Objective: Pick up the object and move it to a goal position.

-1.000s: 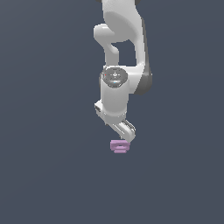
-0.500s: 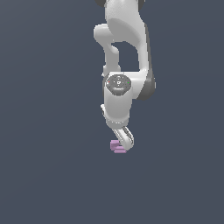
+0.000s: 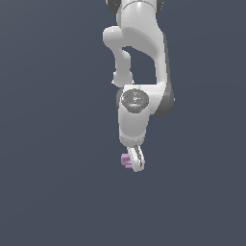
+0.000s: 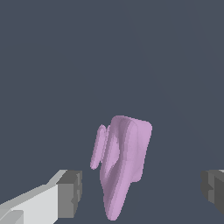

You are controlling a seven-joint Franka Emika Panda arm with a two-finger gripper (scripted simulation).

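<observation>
One arm filled the exterior view, reaching down from the top edge over a plain dark ground with no table edge or goal marker visible. Gripper [image 3: 133, 162] pointed downward at the arm's lowest point; from that side-on angle only one finger showed clearly.

Wrist view: gripper [image 4: 142, 192] spread wide, dark pads [image 4: 70, 194] well apart, neither touching anything. Nothing held.

The object [image 4: 120, 162], a small pale pink-purple stepped piece, sat between the two fingers, nearer one pad than the other. In the exterior view the object [image 3: 126, 161] peeked out at the fingertip, on the exterior view's left of the finger. Whether it rested on a surface could not be told, as no contact line or shadow was seen.

Judged step: final descent and closing for the grasp. To do it well, centre the piece between the pads first, so that the near finger does not push it sideways; lower until the pads span its thickest layer, not the thin outer lip; close squarely on the flat sides; then lift.
</observation>
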